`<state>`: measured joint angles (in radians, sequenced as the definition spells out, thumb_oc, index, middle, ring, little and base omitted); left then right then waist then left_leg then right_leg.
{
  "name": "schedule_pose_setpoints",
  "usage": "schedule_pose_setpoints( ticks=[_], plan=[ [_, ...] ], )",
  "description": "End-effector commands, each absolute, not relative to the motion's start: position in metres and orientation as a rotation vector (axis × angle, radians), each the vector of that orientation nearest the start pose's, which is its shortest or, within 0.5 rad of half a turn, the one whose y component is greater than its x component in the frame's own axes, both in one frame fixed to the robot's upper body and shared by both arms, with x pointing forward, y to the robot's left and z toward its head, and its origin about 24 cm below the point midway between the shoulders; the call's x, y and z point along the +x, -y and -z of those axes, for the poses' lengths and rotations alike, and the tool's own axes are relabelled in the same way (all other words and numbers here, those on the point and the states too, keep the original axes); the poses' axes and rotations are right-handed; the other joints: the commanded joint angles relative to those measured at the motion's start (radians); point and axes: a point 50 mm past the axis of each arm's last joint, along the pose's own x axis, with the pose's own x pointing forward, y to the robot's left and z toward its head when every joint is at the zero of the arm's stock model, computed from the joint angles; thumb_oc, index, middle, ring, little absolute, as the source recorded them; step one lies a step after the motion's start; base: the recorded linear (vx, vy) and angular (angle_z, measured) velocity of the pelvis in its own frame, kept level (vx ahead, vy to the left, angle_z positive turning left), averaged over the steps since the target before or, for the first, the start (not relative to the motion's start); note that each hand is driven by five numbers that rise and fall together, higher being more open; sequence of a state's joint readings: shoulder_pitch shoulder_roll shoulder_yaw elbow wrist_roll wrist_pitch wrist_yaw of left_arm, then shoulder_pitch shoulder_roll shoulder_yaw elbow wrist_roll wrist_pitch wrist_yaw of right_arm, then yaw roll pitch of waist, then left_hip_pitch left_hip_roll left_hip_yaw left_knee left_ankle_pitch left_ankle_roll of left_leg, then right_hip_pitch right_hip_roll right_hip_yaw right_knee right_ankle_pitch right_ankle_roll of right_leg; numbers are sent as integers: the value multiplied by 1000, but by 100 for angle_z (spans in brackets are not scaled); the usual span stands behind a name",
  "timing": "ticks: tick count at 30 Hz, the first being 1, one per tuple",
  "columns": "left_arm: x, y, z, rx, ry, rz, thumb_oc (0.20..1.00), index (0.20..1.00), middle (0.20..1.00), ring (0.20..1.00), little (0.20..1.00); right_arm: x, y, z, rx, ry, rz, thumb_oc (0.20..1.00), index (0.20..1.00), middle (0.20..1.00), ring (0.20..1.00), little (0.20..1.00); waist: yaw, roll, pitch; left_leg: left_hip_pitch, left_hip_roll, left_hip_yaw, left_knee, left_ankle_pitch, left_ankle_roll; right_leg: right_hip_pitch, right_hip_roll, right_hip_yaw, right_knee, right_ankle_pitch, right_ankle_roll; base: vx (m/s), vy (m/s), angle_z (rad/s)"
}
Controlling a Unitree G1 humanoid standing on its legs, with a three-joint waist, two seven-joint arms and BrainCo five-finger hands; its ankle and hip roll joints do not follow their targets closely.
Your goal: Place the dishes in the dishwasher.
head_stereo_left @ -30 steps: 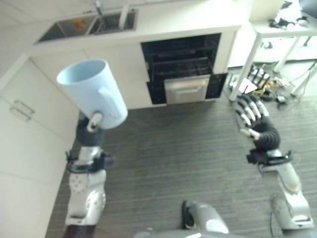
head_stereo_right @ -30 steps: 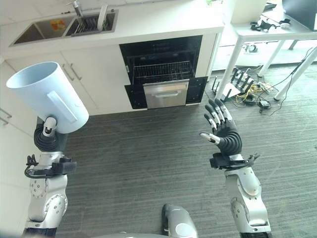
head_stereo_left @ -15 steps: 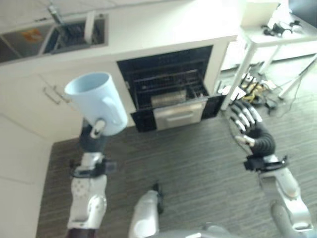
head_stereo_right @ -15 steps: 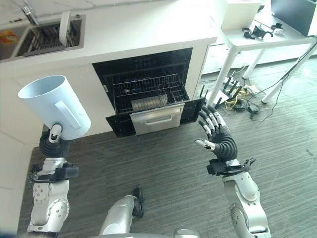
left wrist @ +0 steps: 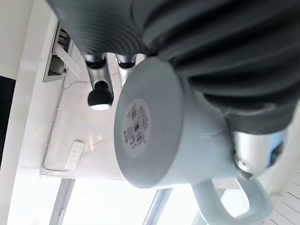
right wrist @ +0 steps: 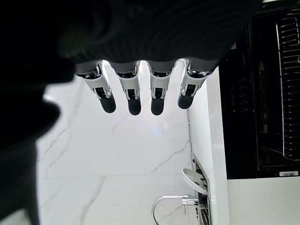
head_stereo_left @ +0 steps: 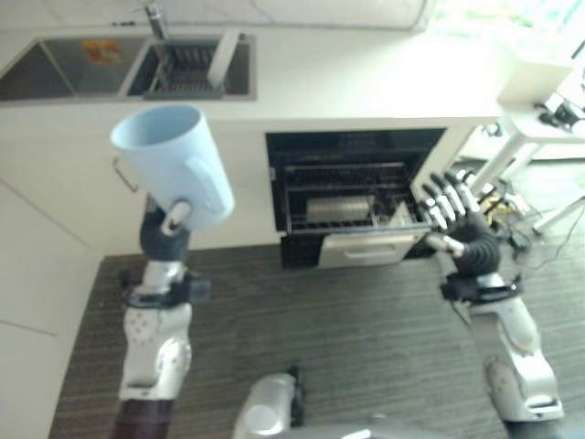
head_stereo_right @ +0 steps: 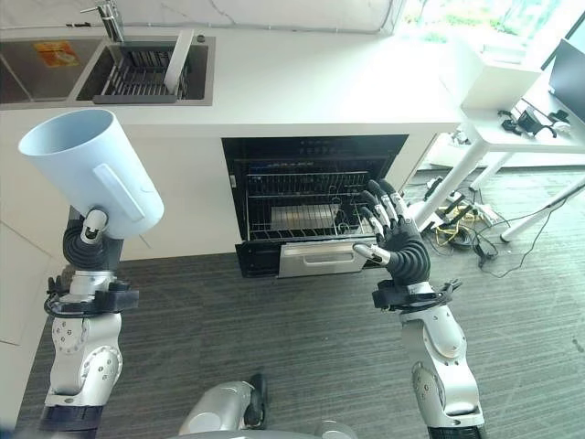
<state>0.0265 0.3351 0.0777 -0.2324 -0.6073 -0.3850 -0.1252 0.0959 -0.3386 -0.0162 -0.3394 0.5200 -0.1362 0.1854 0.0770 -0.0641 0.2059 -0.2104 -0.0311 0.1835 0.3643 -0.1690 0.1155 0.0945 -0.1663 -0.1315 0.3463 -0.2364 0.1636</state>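
Two silver-grey arms are seen, each ending in a dark ribbed wrist cover, the left hand and right hand being fitted with silver, dark-tipped fingers.

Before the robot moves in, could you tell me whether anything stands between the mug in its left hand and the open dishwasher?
Nothing visible does. The left hand holds the light blue mug up, left of the open dishwasher; the open right hand hovers at its right edge.
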Motion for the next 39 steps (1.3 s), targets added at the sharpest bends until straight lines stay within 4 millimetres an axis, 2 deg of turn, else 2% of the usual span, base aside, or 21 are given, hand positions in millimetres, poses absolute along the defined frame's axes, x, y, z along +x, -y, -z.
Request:
schedule_pose_setpoints(
  ticks=[1, 2, 4, 5, 6, 8, 9, 12, 16, 18, 20, 22, 23, 26, 27, 28, 30, 31, 33, 34, 39],
  plan=[
    [218, -214, -163, -146, 723, 142, 200, 200, 200, 200, 200, 219, 192, -127, 144, 428, -245, 1000, 1000, 1000, 1000, 1000, -20, 25, -54, 10, 40, -78, -64, -21, -56, -40, 88, -12, 201, 205, 25, 77, 175, 15],
    [219, -215, -164, -148, 725, 135, 200, 200, 200, 200, 200, 220, 191, -127, 135, 422, -252, 1000, 1000, 1000, 1000, 1000, -25, 24, -49, 20, 41, -78, -64, -27, -57, -74, 74, -30, 183, 189, 15, 73, -3, 20],
    [221, -215, -166, -155, 728, 131, 200, 200, 200, 200, 200, 220, 191, -126, 131, 421, -255, 1000, 1000, 1000, 1000, 1000, -34, 23, -40, 35, 46, -94, -64, -27, -71, -93, 53, -52, 65, 160, 4, 83, -168, 1],
    [222, -215, -167, -151, 736, 134, 200, 200, 200, 200, 200, 220, 197, -128, 138, 437, -255, 1000, 1000, 1000, 1000, 1000, -53, 13, -14, 56, 58, -96, -64, -33, -92, -151, 2, -49, -46, 128, 0, 85, -407, -5],
    [221, -215, -168, -141, 742, 132, 200, 200, 200, 200, 200, 219, 199, -130, 145, 445, -260, 1000, 1000, 1000, 1000, 1000, -69, -6, 3, 77, 57, -87, -64, -46, -106, -239, -60, -25, -46, 166, 15, 91, -421, 4],
    [220, -216, -169, -132, 746, 124, 200, 200, 200, 200, 200, 220, 198, -131, 152, 452, -273, 1000, 1000, 1000, 1000, 1000, -80, -16, 13, 99, 61, -75, -64, -65, -113, -310, -103, -7, -46, 212, 35, 162, -357, -4],
    [215, -218, -169, -121, 750, 103, 200, 200, 200, 200, 200, 219, 192, -133, 159, 459, -309, 1000, 1000, 1000, 1000, 1000, -102, -17, 31, 144, 68, -78, -64, -100, -106, -385, -119, 33, -46, 256, 49, 253, -411, 7],
    [214, -217, -167, -114, 747, 108, 200, 200, 200, 200, 200, 217, 190, -133, 162, 465, -310, 1000, 1000, 1000, 1000, 1000, -104, -16, 24, 149, 67, -87, -64, -105, -106, -361, -107, 52, -46, 243, 47, 184, -395, 36],
    [212, -220, -166, -123, 732, 98, 200, 200, 200, 200, 200, 222, 188, -137, 170, 470, -298, 1000, 1000, 1000, 1000, 1000, -96, -13, 10, 191, 104, -95, -64, -117, -136, -323, -93, 22, -46, 201, 51, 169, -376, 44],
    [210, -220, -165, -128, 729, 98, 200, 200, 200, 200, 200, 223, 188, -141, 152, 476, -301, 1000, 1000, 1000, 1000, 1000, -103, -2, -3, 222, 127, -108, -64, -125, -156, -314, -71, 17, -46, 179, 38, 177, -314, 0],
    [207, -220, -165, -142, 731, 95, 200, 200, 200, 200, 200, 224, 191, -145, 146, 474, -299, 1000, 1000, 1000, 1000, 1000, -120, 13, -21, 259, 153, -119, -64, -129, -182, -307, -34, 17, -46, 159, 6, 198, -411, 7],
    [205, -220, -163, -159, 730, 85, 200, 200, 200, 200, 200, 222, 193, -143, 131, 451, -306, 1000, 1000, 1000, 1000, 1000, -127, 19, -33, 276, 156, -123, -64, -103, -205, -293, 2, 26, -46, 141, -26, 190, -414, -4],
    [204, -221, -161, -166, 725, 81, 200, 200, 200, 200, 200, 221, 194, -140, 122, 437, -310, 1000, 1000, 1000, 1000, 1000, -126, 20, -35, 280, 154, -131, -64, -63, -214, -282, 16, 29, -46, 129, -40, 124, -271, -16],
    [202, -222, -158, -174, 716, 73, 200, 200, 200, 200, 200, 219, 195, -137, 114, 420, -319, 1000, 1000, 1000, 1000, 1000, -122, 15, -36, 295, 144, -139, -64, 5, -223, -267, 23, 32, -46, 113, -61, 97, -168, -4],
    [202, -221, -156, -176, 712, 75, 200, 200, 200, 200, 200, 218, 196, -136, 109, 416, -322, 1000, 1000, 1000, 1000, 1000, -122, 9, -33, 298, 138, -125, -64, 33, -223, -255, 20, 32, -46, 106, -69, 85, -131, 2],
    [203, -220, -155, -179, 709, 86, 200, 200, 200, 200, 200, 218, 197, -135, 105, 412, -313, 1000, 1000, 1000, 1000, 1000, -120, 3, -30, 293, 128, -114, -64, 34, -218, -244, 15, 26, -46, 102, -71, 73, -100, 9],
    [206, -218, -153, -189, 705, 103, 200, 200, 200, 200, 200, 219, 199, -133, 100, 403, -292, 1000, 1000, 1000, 1000, 1000, -119, 6, -20, 247, 103, -81, -64, -28, -192, -226, 11, 0, -46, 94, -65, 31, 12, 30],
    [207, -218, -152, -190, 705, 103, 200, 200, 200, 200, 200, 221, 199, -132, 99, 396, -292, 1000, 1000, 1000, 1000, 1000, -120, 20, -18, 210, 97, -71, -64, -53, -184, -219, 24, -10, -46, 87, -61, 53, 122, 71],
    [208, -219, -150, -193, 703, 91, 200, 200, 200, 200, 200, 222, 199, -129, 88, 385, -294, 1000, 1000, 1000, 1000, 1000, -125, 51, -16, 152, 115, -56, -64, -36, -193, -208, 50, -24, -46, 73, -55, 101, 186, 71],
    [213, -217, -151, -193, 715, 67, 200, 200, 200, 200, 200, 224, 198, -128, 79, 381, -301, 1000, 1000, 1000, 1000, 1000, -123, 62, -12, 112, 129, -47, -64, -3, -206, -190, 62, -29, -46, 53, -57, 117, 213, 39],
    [217, -214, -154, -186, 727, 45, 200, 200, 200, 200, 200, 222, 196, -129, 82, 379, -340, 1000, 1000, 1000, 1000, 1000, -113, 49, -19, 116, 115, -70, -64, -28, -180, -159, 54, -41, -46, 37, -46, 131, 276, -7]
  ],
)
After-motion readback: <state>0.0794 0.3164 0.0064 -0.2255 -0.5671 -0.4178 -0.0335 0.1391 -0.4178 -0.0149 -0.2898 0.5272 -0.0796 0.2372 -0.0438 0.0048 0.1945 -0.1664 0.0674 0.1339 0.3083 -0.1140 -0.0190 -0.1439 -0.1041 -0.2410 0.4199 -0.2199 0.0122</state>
